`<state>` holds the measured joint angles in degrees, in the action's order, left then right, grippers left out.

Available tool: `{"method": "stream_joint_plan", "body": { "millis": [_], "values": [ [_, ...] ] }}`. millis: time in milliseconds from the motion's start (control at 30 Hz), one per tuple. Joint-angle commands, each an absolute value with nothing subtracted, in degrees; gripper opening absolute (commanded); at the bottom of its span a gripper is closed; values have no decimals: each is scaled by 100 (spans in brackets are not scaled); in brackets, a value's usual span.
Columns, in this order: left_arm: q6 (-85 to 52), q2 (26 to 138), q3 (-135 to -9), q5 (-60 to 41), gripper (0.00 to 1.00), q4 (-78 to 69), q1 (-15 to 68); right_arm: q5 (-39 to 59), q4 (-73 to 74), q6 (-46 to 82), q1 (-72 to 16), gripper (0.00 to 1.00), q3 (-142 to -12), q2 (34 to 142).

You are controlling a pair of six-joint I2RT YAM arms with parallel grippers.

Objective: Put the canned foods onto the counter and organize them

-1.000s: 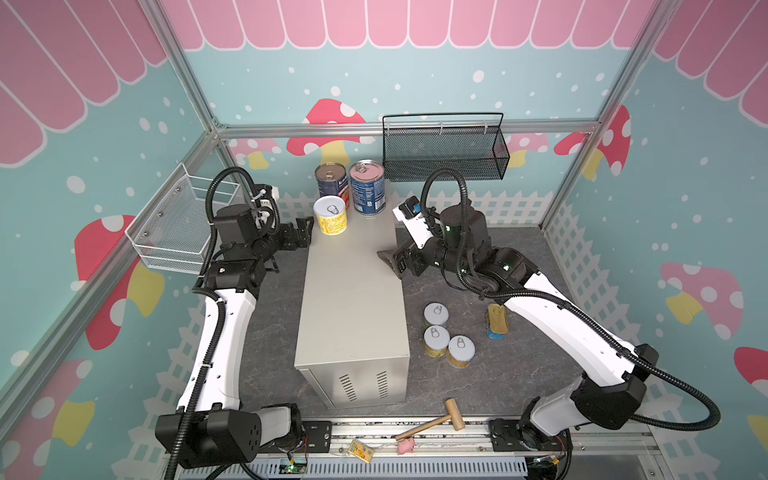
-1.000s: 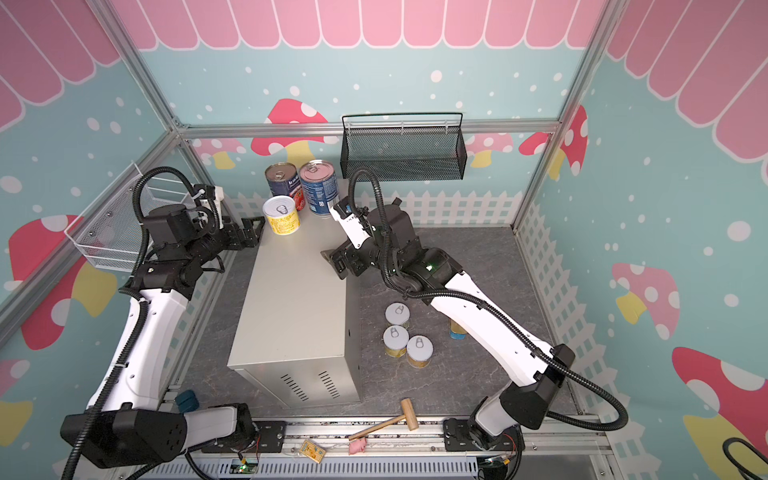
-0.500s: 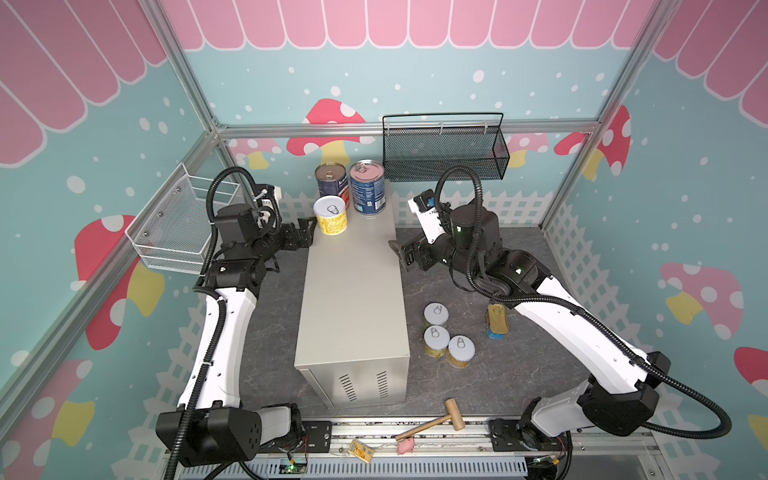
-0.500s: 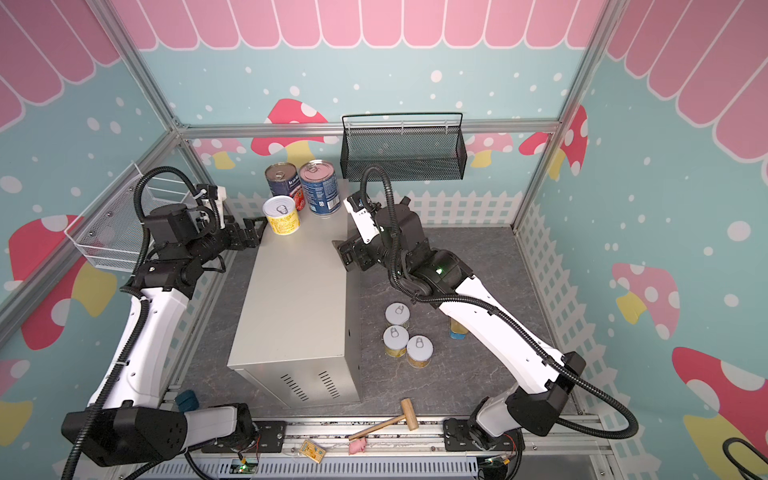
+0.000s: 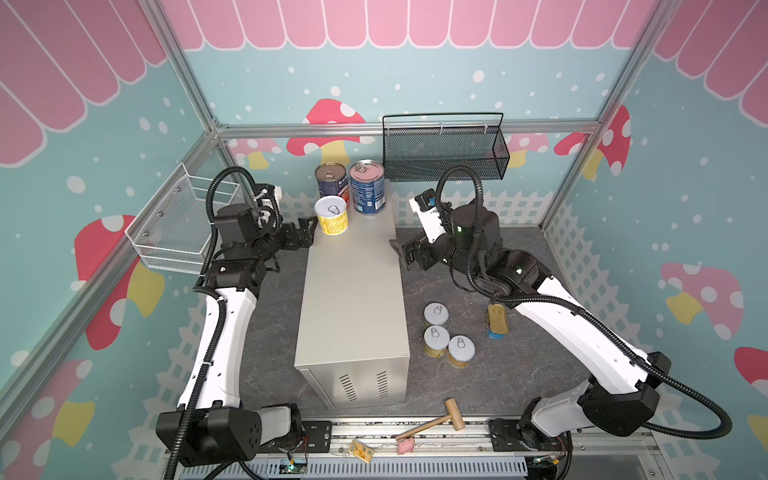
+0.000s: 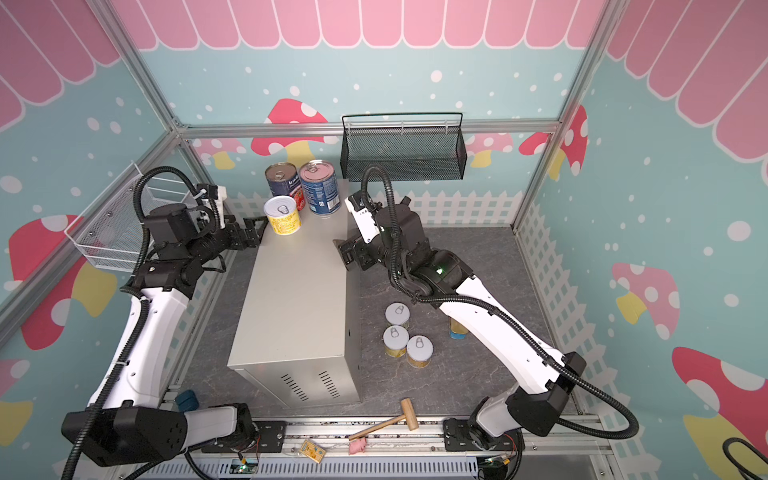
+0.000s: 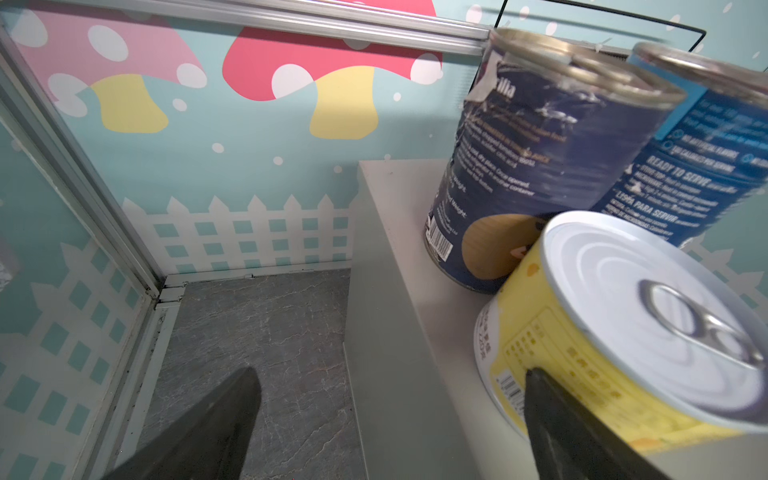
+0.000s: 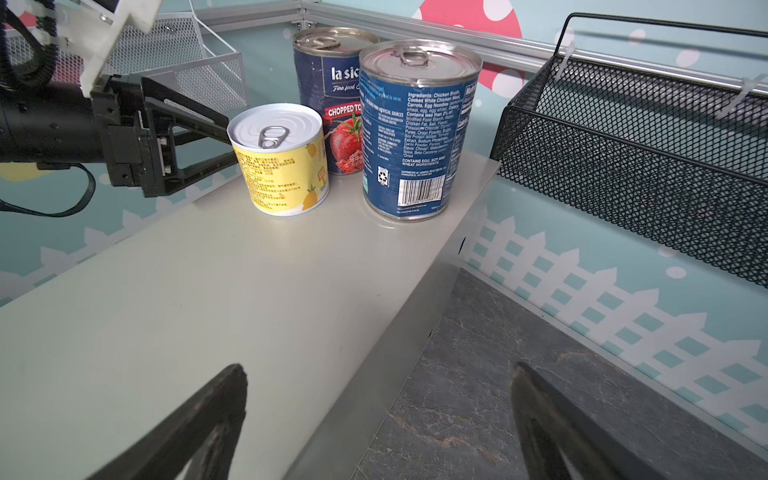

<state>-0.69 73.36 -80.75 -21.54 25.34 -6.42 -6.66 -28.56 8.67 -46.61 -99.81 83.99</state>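
Moved: left hand edged forward; right hand has drawn back from the surface.
Left hand: fingers apart, tips just beside the yellow pineapple can, probably squaring it into the row.
Beyond it: chopped-tomato can, soup can, on the surface.
Right hand: fingers apart, empty.
On its near side: three yellow cans, gold-topped tin on the floor; its forearm overhangs the tin.

Premises: a robot test cell dressed as a toy shop stall. Bare aluminium frame rails carry printed teal wall panels with red mushrooms, picket fence and pink scalloped awning; two white-and-black robot arms are mounted on a slotted metal base rail. A long beige-grey metal box counter stands on grey marble-patterned flooring.
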Motion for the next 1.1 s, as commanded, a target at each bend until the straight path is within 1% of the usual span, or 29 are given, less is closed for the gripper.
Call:
{"method": "stream_joint_plan", "body": {
  "millis": [0, 233, 367, 500, 733, 867, 1067],
  "values": [
    [-57, 7348, -8029, -2261, 99, 2430, -671, -692, -2856, 896, -4711, 99, -9958, 8330],
    [-79, 7336, -8058, -2140, 99, 2459, -673, -569, -2856, 846, -4706, 99, -9984, 8340],
    [-193, 7309, -8155, -1776, 99, 2589, -672, -502, -2865, 826, -4711, 100, -9976, 8340],
    [-490, 7222, -8357, -1012, 99, 2904, -676, -456, -2917, 843, -4711, 100, -9963, 8362],
    [-1079, 6807, -8415, -839, 99, 3526, -677, -438, -3110, 920, -4710, 100, -9854, 8279],
    [-1148, 6420, -8367, -833, 99, 3923, -636, -709, -3217, 1109, -4711, 99, -9616, 8097],
    [-799, 5896, -8463, -797, 99, 4611, -275, -1277, -3088, 1653, -4708, 99, -8882, 7575]
  ]
}}
